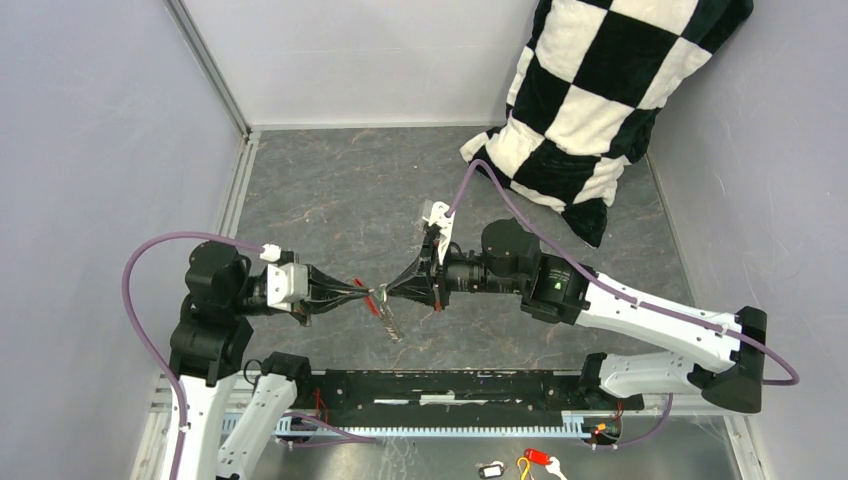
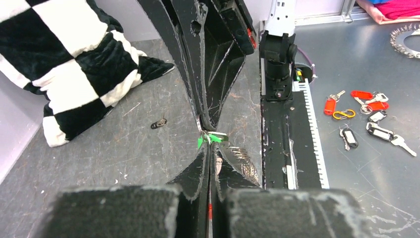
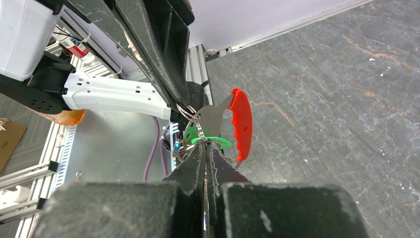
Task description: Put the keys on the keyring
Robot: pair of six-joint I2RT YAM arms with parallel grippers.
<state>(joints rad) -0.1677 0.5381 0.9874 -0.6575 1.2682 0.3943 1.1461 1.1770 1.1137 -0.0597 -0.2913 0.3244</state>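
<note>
Mid-bench, above the grey marbled bench (image 1: 330, 200), your two arms meet tip to tip. Left pincer (image 2: 210, 151): jaws pressed together. Right pincer (image 3: 205, 145): same, no gap. Long red plastic key (image 3: 241, 124) hangs between them, seemingly threaded on the thin silvery wire-loop keyring (image 3: 189, 111), which the left tips look to clamp. Short bright green key (image 3: 212, 141) sits at the right tips, apparently nipped. Small dark metal key (image 2: 158, 123) lies on the bench, apart. Open left and draw it back while right keeps hold, then work green's hole along the wire with tiny wrist turns. Don't yank.
</note>
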